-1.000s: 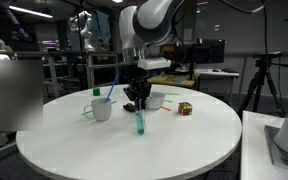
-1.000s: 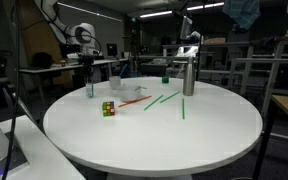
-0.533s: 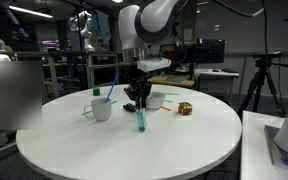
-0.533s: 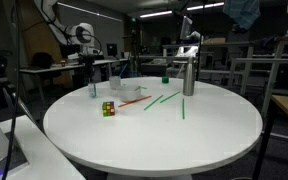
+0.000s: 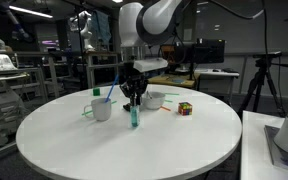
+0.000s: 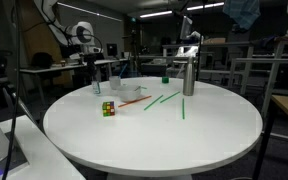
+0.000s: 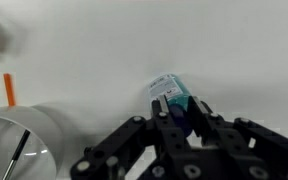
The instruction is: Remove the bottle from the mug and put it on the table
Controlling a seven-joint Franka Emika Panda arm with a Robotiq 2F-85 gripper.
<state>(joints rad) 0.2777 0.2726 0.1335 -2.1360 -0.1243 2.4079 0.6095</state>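
My gripper (image 5: 134, 101) is shut on the bluish top of the small teal-green bottle (image 5: 135, 116). It holds the bottle upright over the round white table (image 5: 134, 150), low to the surface; I cannot tell whether the base touches. In the wrist view the jaws (image 7: 180, 116) clamp the bottle (image 7: 168, 91) from both sides. The white mug (image 5: 102, 109) stands just beside the bottle, with a thin blue stick in it. The white bowl also shows in the wrist view (image 7: 29, 140). In an exterior view the bottle (image 6: 97, 88) is small and far off.
A white bowl (image 5: 154, 100) stands right behind the gripper and a colour cube (image 5: 185, 108) nearer the camera. A tall grey metal bottle (image 6: 188, 75) stands at the far side. Green sticks (image 6: 164, 99) and an orange stick (image 6: 132, 101) lie mid-table, and the cube (image 6: 108, 108) shows here too.
My gripper has moved the bottle a little toward the mug, still gripping its top. Nothing else on the table has moved.
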